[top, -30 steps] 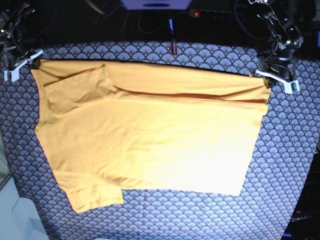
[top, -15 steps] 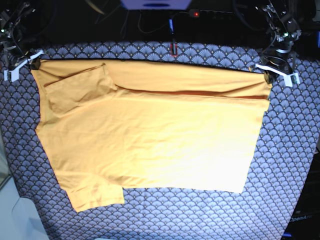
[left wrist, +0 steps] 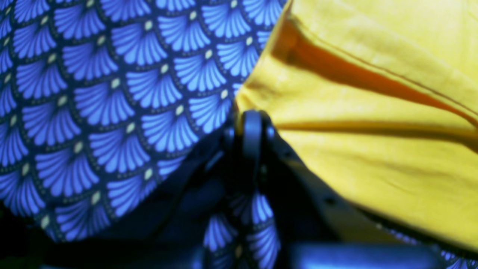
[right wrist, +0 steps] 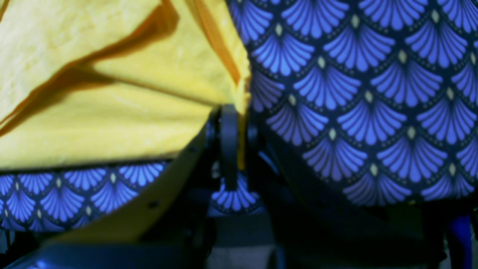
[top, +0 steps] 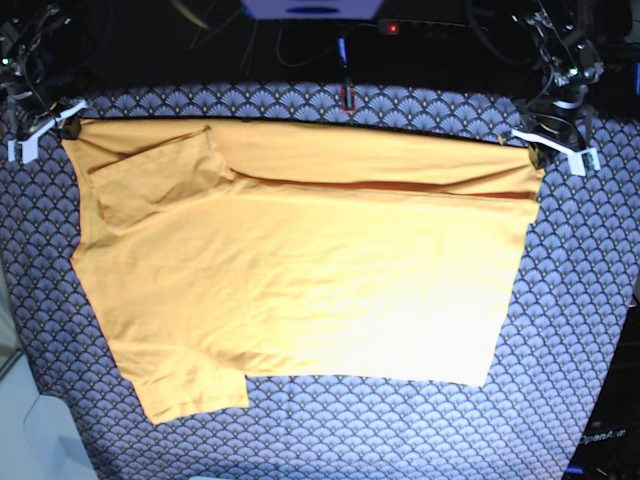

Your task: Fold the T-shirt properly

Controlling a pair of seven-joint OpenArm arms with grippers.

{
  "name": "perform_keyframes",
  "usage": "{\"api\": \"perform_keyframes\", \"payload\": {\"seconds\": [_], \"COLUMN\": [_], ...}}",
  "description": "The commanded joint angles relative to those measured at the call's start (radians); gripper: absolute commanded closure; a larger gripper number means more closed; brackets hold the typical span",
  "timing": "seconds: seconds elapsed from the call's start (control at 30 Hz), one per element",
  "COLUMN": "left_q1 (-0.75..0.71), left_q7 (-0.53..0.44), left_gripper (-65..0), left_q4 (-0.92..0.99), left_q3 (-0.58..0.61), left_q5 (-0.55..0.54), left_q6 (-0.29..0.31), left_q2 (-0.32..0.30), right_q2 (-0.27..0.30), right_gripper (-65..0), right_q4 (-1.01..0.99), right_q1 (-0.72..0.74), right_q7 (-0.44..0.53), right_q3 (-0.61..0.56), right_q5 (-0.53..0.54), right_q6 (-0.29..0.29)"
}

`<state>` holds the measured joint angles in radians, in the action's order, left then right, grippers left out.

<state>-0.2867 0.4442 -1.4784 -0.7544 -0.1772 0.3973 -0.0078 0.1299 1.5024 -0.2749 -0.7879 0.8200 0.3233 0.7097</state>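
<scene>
The yellow-orange T-shirt (top: 300,270) lies spread across the scallop-patterned tablecloth (top: 560,330), its far edge pulled taut between the two arms. My left gripper (top: 532,152) is shut on the shirt's far right corner, with the T-shirt (left wrist: 373,130) bunched at its tip, the left gripper (left wrist: 251,129). At the far left corner my right gripper (top: 66,124) is shut on the fabric too; the wrist view shows the T-shirt (right wrist: 112,93) pinched at the right gripper (right wrist: 233,119). One sleeve is folded in at the upper left, another sticks out at the lower left.
The tablecloth (left wrist: 93,112) covers the whole table. Behind the table's far edge run dark cables and a small red light (top: 391,28). A pale surface (top: 30,430) borders the table at the lower left.
The left gripper shifted slightly with the shirt's corner a second ago. Since half a second ago nothing has visibly moved.
</scene>
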Motion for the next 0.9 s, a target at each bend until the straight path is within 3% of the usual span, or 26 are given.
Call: {"api": "perform_keyframes", "payload": {"seconds": [0.0,0.3,0.43,0.6,0.87], "left_q1": [-0.003,-0.003,-0.003,-0.003,-0.004], "left_q7": [0.009,0.009,0.008,0.005,0.002], "left_gripper": [0.0,0.0,-3.7,-14.0,-38.3], "left_q4": [-0.008,-0.008,-0.008,-0.008,-0.017], "left_q3": [-0.006,-0.006,-0.006,-0.006,-0.011], "left_q5": [0.021,0.021,0.021,0.021,0.021], "left_q6": [-0.022,-0.022,-0.022,-0.022,-0.022], "left_q2": [-0.014,-0.014,-0.014,-0.014,-0.011], "right_q2": [0.011,0.011,0.011,0.011,0.011], "right_gripper": [0.0,0.0,0.0,-0.2,-20.5], "right_q4": [0.002,0.002,0.002,0.002,0.002], "right_q1": [-0.007,-0.005,-0.005,-0.005,-0.005], "right_q7": [-0.028,-0.035,-0.037,-0.037,-0.038], "right_q3": [0.003,0.003,0.003,0.003,0.009], "right_q5": [-0.034,-0.034,-0.034,-0.034,-0.034], "right_q6": [-0.012,-0.012,-0.012,-0.012,-0.012]}}
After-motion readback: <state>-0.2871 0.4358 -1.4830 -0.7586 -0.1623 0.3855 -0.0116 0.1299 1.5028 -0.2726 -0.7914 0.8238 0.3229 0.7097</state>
